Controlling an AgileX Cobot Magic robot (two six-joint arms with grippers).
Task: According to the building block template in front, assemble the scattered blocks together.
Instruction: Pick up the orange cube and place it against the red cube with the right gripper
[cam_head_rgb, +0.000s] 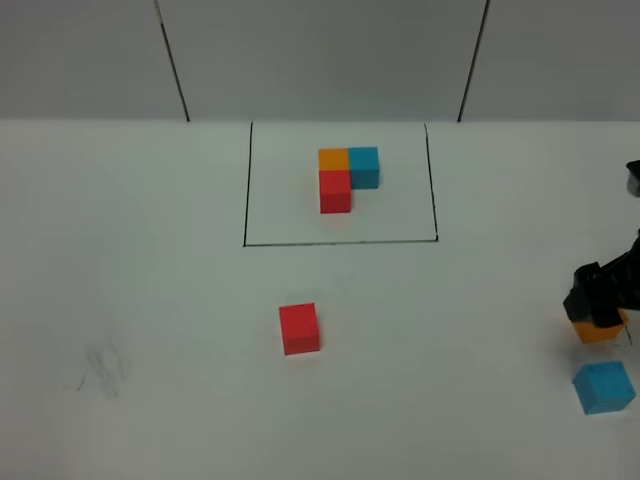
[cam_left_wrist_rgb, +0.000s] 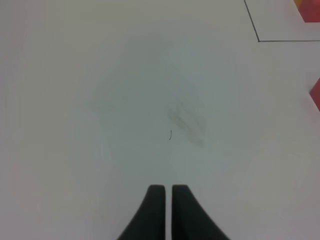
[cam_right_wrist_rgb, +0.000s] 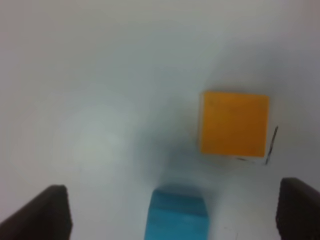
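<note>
The building block template (cam_head_rgb: 345, 178) sits in the upper centre of the exterior view. It is an L of three small matte cubes with square faces and crisp edges: orange at the back left, light blue touching its right side, red touching its front. A thin black drawn rectangle (cam_head_rgb: 340, 241) frames it on three visible sides.

The scattered blocks are the same size and have the same dull finish. The red cube (cam_head_rgb: 299, 329) stands alone at lower centre, well apart from the frame. The orange cube (cam_head_rgb: 601, 331) and the light blue cube (cam_head_rgb: 604, 387) lie near each other at the right edge, not touching.

The right gripper (cam_right_wrist_rgb: 175, 207), made of dark, hard-edged parts, hangs over the orange cube and covers its upper part in the exterior view. Its jaws are spread wide and pinch nothing. In the right wrist view the orange cube (cam_right_wrist_rgb: 234, 123) lies ahead of the fingers and the blue cube (cam_right_wrist_rgb: 177, 215) is blurred.

The left gripper (cam_left_wrist_rgb: 168, 192) has its two black tapered fingers pressed together, holding nothing.

All items rest on a smooth white matte tabletop (cam_head_rgb: 150, 250), which carries a faint grey smudge (cam_head_rgb: 100, 370) at lower left.
</note>
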